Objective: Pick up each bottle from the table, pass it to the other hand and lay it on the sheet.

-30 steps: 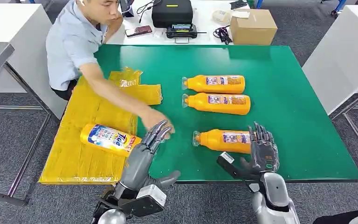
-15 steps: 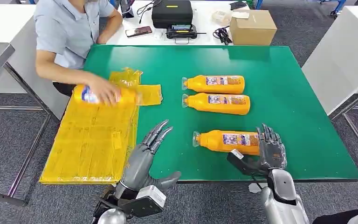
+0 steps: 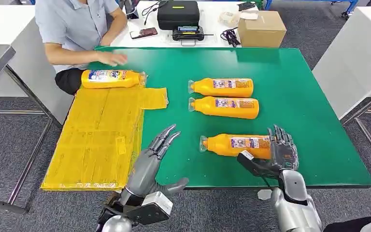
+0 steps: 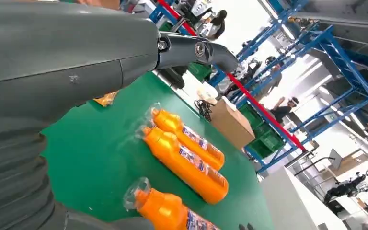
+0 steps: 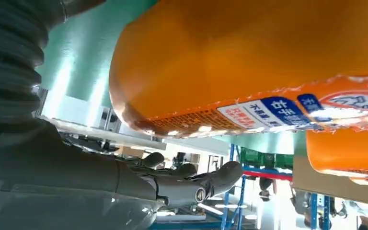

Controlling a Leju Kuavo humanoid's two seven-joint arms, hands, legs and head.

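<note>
Three orange bottles lie on the green table [image 3: 299, 96]: a far one [image 3: 223, 87], a middle one [image 3: 227, 107] and a near one [image 3: 234, 145]. My right hand [image 3: 278, 152] is at the near bottle's base end with fingers spread and thumb [image 3: 251, 163] below it. The right wrist view has this bottle [image 5: 249, 62] close above the fingers [image 5: 191, 184]. My left hand [image 3: 149, 162] hovers open between the yellow sheet [image 3: 96, 140] and the near bottle [image 4: 172, 213]. A fourth bottle [image 3: 111, 78] lies at the sheet's far end.
A person sits at the table's far left corner, one hand [image 3: 113, 58] just beyond the bottle on the sheet. A black case [image 3: 178, 13], a phone [image 3: 143, 32] and a cardboard box [image 3: 262, 27] stand behind the green table. White tables flank both sides.
The person carried the bottle from the sheet's near end to its far end, laid it there and let go. My right hand sank slightly and shifted to the right; the left stayed.
</note>
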